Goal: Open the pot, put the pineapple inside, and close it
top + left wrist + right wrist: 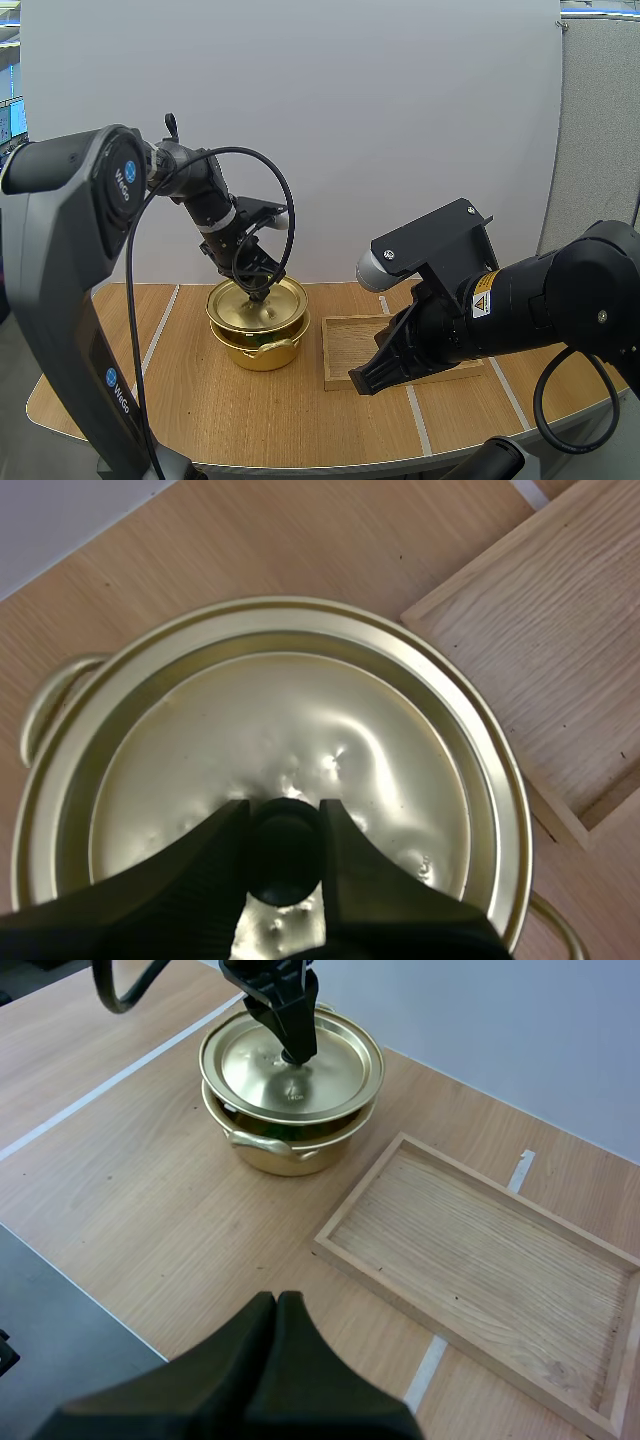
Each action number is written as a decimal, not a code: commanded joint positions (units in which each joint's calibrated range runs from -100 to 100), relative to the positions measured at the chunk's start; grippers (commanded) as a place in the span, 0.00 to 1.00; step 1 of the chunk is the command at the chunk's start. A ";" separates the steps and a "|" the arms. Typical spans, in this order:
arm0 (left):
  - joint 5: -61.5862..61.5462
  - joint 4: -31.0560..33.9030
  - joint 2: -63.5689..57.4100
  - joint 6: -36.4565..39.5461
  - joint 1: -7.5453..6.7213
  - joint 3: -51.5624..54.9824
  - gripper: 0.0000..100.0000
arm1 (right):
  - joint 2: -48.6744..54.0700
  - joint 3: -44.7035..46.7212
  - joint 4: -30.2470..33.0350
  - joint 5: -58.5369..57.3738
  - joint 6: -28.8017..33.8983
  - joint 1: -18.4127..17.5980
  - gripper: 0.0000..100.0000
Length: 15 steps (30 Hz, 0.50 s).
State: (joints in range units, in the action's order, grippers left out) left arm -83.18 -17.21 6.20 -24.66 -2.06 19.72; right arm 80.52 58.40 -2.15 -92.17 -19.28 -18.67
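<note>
Fingers (200,890) of the left gripper (284,820) pinch the knob (284,865) of the lid (300,720), raised slightly above the pot (262,353) left of centre in the high view, while the right gripper (277,1302) hangs closed and empty near the wooden tray (480,1250).

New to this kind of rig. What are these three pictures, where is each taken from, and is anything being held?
This is a robot with two arms at a wooden table. The high view looks down from behind the arms; the other two come from cameras riding on each wrist. On the table stand a gold pot, its lid and a wooden tray. The left gripper pinches the lid's black knob between its fingers; the lid looks slightly raised off the pot. The right gripper is shut on nothing, hanging above the table near the tray.
</note>
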 commanded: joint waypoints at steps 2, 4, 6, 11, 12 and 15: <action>-0.33 -2.09 1.70 -0.49 -0.17 0.02 0.00 | 0.69 0.17 0.39 1.29 -0.43 0.17 0.00; -0.95 -2.25 2.09 -0.49 -0.17 0.02 0.00 | 0.69 0.17 0.39 1.29 -0.43 0.17 0.00; -1.36 -2.25 2.23 -0.61 -0.17 0.02 0.00 | 0.69 0.17 0.39 1.29 -0.43 0.17 0.00; -3.26 -2.25 2.78 -0.72 -0.17 0.02 0.00 | 0.69 0.17 0.39 1.29 -0.43 0.17 0.00; -4.18 -2.25 2.92 -0.72 -0.17 0.02 0.00 | 0.69 0.17 0.39 1.29 -0.43 0.17 0.00; -6.79 -1.93 3.19 -0.72 -0.17 0.02 0.00 | 0.69 0.17 0.39 1.29 -0.43 0.17 0.00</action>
State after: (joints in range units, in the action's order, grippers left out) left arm -86.16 -18.44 8.69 -25.30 -2.06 19.72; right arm 80.52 58.40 -2.15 -92.17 -19.28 -18.67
